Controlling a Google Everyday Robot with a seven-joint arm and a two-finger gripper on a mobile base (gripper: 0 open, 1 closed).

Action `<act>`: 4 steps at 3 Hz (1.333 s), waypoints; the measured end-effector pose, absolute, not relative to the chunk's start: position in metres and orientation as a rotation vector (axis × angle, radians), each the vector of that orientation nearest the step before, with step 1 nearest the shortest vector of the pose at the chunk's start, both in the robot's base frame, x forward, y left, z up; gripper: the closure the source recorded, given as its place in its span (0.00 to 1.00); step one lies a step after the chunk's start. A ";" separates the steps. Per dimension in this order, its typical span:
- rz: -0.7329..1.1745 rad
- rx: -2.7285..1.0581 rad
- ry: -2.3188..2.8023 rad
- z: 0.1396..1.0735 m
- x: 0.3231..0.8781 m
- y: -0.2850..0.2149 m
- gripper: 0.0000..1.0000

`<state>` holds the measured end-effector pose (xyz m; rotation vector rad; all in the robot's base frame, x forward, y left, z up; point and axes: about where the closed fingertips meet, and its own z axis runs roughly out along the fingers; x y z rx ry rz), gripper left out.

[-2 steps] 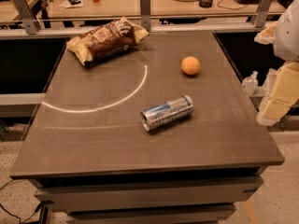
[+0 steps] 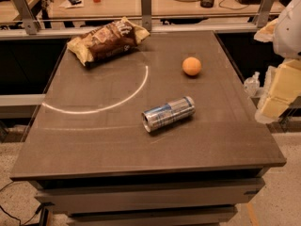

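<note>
My gripper (image 2: 275, 98) hangs at the right edge of the view, beside the table's right side and off its top. It holds nothing that I can see. A silver and blue can (image 2: 168, 113) lies on its side, near the middle of the dark table (image 2: 94, 140). An orange (image 2: 192, 66) rests farther back and to the right. A brown chip bag (image 2: 106, 40) lies crumpled at the far left corner.
A pale curved line (image 2: 123, 97) arcs across the tabletop. Behind the table runs a metal rail with posts (image 2: 146, 6), and beyond it a desk with a cup, hat and keyboard. A small bottle (image 2: 251, 83) stands right of the table.
</note>
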<state>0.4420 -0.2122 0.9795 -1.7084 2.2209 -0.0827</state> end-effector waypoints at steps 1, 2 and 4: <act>-0.026 -1.780 2.170 0.979 0.451 -0.186 0.00; 0.030 -1.871 2.126 0.964 0.454 -0.154 0.00; 0.153 -2.034 2.028 0.901 0.454 -0.097 0.00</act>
